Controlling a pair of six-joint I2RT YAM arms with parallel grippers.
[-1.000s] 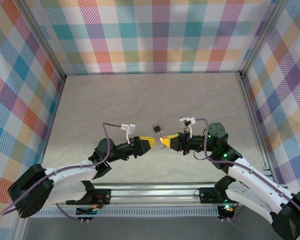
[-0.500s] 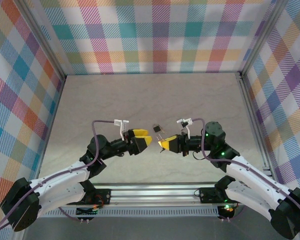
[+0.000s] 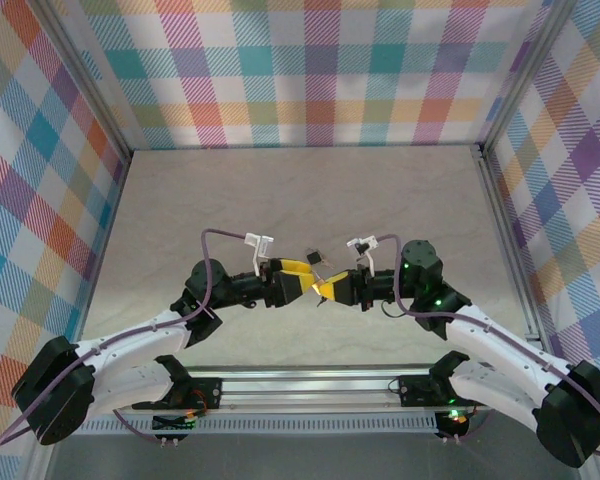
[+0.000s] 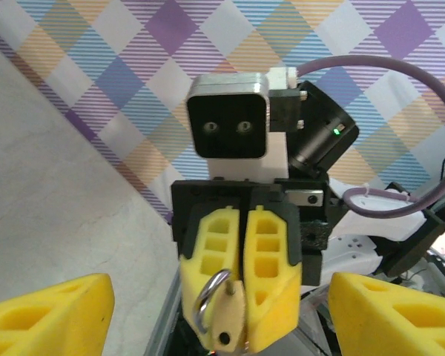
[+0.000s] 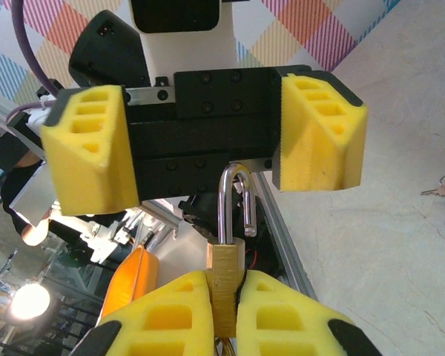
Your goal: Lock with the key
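The lock [image 5: 224,256] is a small brass padlock whose silver shackle stands swung open. My right gripper [image 5: 224,280] is shut on its body, shackle pointing out at the left gripper. Facing it, my left gripper [image 5: 205,148] is open, one yellow finger on each side of the shackle and clear of it. In the left wrist view the lock [image 4: 226,320] sits between the right gripper's [image 4: 243,326] closed fingers, with the left gripper [image 4: 221,300] spread wide round them. From above, the two grippers [image 3: 302,278] [image 3: 327,290] meet tip to tip. The key [image 3: 316,258] [image 5: 440,187] lies on the table just beyond them.
The pale table [image 3: 280,200] stretches far beyond the grippers to plaid walls at the back and both sides. An aluminium rail [image 3: 310,385] runs along the near edge by the arm bases.
My left gripper has opened wide and come in close to the right gripper's tip. The right gripper has drifted slightly left, still holding the lock. The key has not moved.
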